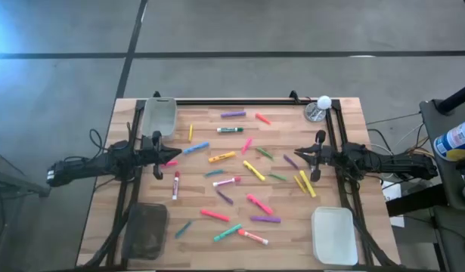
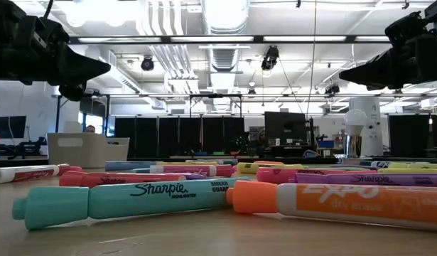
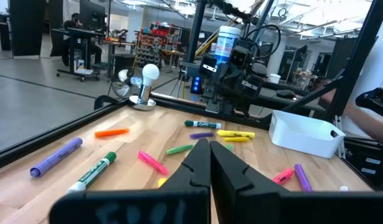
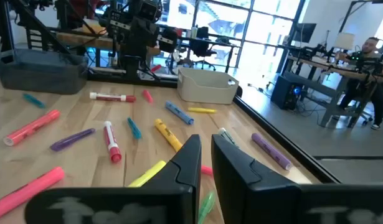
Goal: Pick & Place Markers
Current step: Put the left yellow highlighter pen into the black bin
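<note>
Several markers in pink, yellow, green, purple, blue and orange lie flat and scattered over the wooden table, among them a yellow one. In the low view a teal highlighter and an orange marker lie closest. My left gripper hangs shut above the table's left side, over a pink marker; its fingertips meet. My right gripper hangs over the right side, open by a narrow gap with nothing in it. Both point toward the table's middle, clear of the markers.
A grey bin stands at the far left corner, a dark bin at the near left and a white bin at the near right. A white ball on a round base stands far right. Black rails frame the table.
</note>
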Robot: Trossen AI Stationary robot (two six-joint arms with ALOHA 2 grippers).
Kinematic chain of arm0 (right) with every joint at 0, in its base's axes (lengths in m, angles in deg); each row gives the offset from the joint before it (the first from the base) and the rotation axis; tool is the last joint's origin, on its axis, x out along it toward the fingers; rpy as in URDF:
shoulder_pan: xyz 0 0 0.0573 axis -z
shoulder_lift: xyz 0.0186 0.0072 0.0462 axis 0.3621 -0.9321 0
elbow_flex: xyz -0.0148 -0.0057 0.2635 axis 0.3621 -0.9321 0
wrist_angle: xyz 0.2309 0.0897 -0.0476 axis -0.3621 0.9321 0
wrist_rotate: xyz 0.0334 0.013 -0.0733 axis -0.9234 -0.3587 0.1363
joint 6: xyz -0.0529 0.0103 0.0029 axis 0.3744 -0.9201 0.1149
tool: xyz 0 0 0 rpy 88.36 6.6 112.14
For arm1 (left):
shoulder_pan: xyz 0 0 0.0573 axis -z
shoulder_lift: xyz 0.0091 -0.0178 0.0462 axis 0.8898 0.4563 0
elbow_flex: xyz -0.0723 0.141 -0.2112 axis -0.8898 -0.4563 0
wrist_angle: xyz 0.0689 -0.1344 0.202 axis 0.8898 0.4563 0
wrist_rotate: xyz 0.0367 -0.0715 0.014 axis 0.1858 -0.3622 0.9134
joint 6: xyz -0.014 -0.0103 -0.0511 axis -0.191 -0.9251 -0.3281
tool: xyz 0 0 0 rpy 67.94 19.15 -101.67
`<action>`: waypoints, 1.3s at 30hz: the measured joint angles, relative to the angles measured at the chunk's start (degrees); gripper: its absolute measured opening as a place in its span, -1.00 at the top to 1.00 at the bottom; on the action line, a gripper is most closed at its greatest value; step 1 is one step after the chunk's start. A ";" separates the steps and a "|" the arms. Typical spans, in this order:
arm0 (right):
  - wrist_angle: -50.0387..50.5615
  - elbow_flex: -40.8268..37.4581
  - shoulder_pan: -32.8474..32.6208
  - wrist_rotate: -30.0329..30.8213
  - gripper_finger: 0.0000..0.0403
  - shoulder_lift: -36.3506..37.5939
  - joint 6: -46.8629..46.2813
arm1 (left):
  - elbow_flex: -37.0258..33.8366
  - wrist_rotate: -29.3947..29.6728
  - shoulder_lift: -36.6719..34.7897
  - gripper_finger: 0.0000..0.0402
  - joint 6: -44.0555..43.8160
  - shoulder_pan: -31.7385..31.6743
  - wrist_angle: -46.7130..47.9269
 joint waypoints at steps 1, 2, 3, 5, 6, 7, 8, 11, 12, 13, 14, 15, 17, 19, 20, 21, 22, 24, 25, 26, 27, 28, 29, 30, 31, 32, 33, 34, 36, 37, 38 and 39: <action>0.00 0.00 0.00 0.00 0.84 0.02 0.00 | 0.01 -0.01 0.00 1.00 0.01 0.01 0.00; 0.00 0.00 0.00 0.00 0.84 0.02 0.00 | 0.01 0.01 -0.01 1.00 -0.01 0.00 0.00; 0.00 0.00 0.01 0.00 0.84 0.02 0.00 | -0.01 0.01 -0.01 1.00 0.01 0.02 0.00; 0.00 0.00 0.00 0.00 0.84 0.01 0.00 | 0.00 0.01 0.00 1.00 0.00 0.01 0.00; 0.00 0.00 0.02 0.00 0.84 0.01 0.00 | 0.01 0.00 -0.01 1.00 0.01 0.01 0.00; 0.00 0.00 0.00 0.02 0.84 0.02 0.00 | 0.00 0.01 0.00 1.00 -0.01 0.00 0.00; 0.00 0.00 0.01 0.00 0.84 0.02 0.00 | 0.01 0.01 0.00 1.00 0.01 0.01 0.00; 0.00 0.00 0.00 0.00 0.84 0.02 0.00 | -0.01 0.00 0.01 1.00 0.01 0.02 0.00; 0.00 0.00 0.02 0.00 0.84 0.00 0.00 | 0.01 -0.01 0.00 1.00 0.00 0.00 0.00; 0.00 0.00 0.01 0.00 0.84 0.01 0.00 | 0.01 0.01 0.01 1.00 0.01 0.00 0.00; 0.00 0.00 0.01 0.00 0.84 0.01 0.00 | -0.01 0.01 -0.01 1.00 -0.01 0.02 0.00; 0.00 0.00 0.01 0.00 0.84 0.00 0.00 | 0.01 0.01 -0.01 1.00 0.01 0.02 0.00; 0.00 0.00 0.00 0.00 0.84 0.02 0.00 | 0.01 -0.01 0.01 1.00 0.01 0.00 0.00; 0.00 0.00 0.02 0.44 0.84 0.01 2.53 | 0.01 0.00 0.00 1.00 0.01 0.01 0.00; -0.04 0.00 0.02 1.40 0.84 0.02 6.63 | 0.01 0.00 0.01 1.00 0.01 0.01 0.00; -0.13 0.00 0.04 2.34 0.84 0.02 11.54 | 0.01 -0.01 -0.01 1.00 0.01 0.01 0.00; -0.43 0.00 0.02 3.35 0.84 0.02 16.47 | 0.01 0.01 0.01 1.00 -0.01 0.00 0.00; -1.19 0.01 0.02 5.82 0.84 0.02 24.13 | -0.01 -0.01 0.00 1.00 0.00 0.00 0.00; -1.33 0.03 0.04 7.05 0.84 0.02 27.05 | -0.01 0.01 -0.01 1.00 -0.01 0.02 0.00; -1.33 0.04 0.03 8.03 0.84 0.04 29.42 | 0.00 0.01 0.01 1.00 -0.01 0.02 0.00; -1.38 0.04 0.04 9.00 0.84 0.04 31.71 | 0.01 -0.01 0.00 1.00 0.00 0.01 0.00; -1.46 0.04 0.04 10.37 0.84 0.02 34.00 | 0.00 0.00 0.00 1.00 0.01 0.02 0.00; -1.55 0.04 0.04 11.84 0.84 0.02 36.06 | 0.01 0.00 -0.01 1.00 0.00 0.01 0.00; -1.59 0.04 0.04 12.99 0.84 0.04 37.68 | 0.01 -0.01 0.01 1.00 0.00 0.01 0.00; -1.62 0.04 0.03 13.81 0.84 0.04 38.99 | 0.01 0.00 0.00 1.00 0.01 0.00 0.00; -1.72 0.04 0.04 14.44 0.84 0.04 40.00 | 0.00 0.00 0.00 1.00 -0.01 0.02 0.00; -2.09 0.04 0.03 15.31 0.84 0.01 41.17 | -0.01 -0.01 0.00 1.00 0.01 0.02 0.00; -2.72 0.04 0.04 15.79 0.84 0.00 42.32 | 0.01 0.01 -0.01 1.00 -0.01 0.00 0.00; -3.52 0.05 0.04 14.24 0.84 0.05 41.86 | -0.01 0.01 0.01 1.00 -0.01 0.00 0.00; -3.48 0.04 0.04 12.27 0.84 0.04 39.33 | 0.00 0.01 0.00 1.00 0.01 0.01 0.00; -3.44 0.04 0.02 9.42 0.84 -0.02 35.14 | 0.00 0.01 -0.01 1.00 0.00 0.00 0.00; -3.23 0.04 0.02 5.76 0.84 -0.04 30.07 | 0.00 -0.01 0.00 1.00 0.01 0.00 0.00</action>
